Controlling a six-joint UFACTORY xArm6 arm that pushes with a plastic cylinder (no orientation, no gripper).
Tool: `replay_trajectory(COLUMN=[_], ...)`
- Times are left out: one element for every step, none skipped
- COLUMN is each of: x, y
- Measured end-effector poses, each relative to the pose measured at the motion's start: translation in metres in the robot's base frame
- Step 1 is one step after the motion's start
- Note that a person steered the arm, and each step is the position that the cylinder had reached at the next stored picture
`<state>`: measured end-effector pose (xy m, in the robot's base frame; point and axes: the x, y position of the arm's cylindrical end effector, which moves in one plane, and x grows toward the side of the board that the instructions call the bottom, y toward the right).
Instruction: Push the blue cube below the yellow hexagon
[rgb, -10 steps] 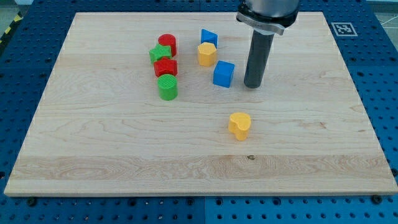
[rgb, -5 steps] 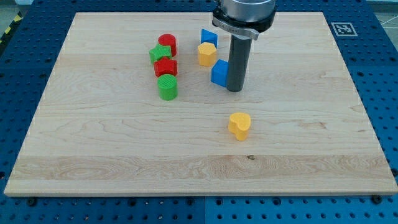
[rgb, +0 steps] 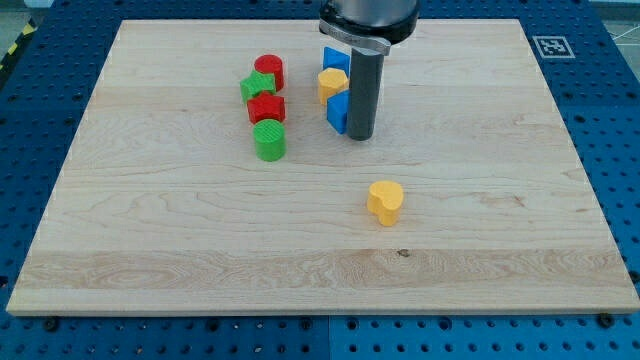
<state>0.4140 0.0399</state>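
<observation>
Blue cube (rgb: 338, 112) (glossy plastic) against my tip (rgb: 360, 136), under yellow hexagon (rgb: 331, 85).

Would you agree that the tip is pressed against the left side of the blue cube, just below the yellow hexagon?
Not quite: the camera view shows my tip against the right side of the blue cube, not the left. The cube does sit just below the yellow hexagon.
</observation>
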Motion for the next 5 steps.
replay_trajectory(x=[0.0,0.0,0.0,-0.001,0.019], y=[-0.007,-0.011,-0.014,-0.014,0.016])
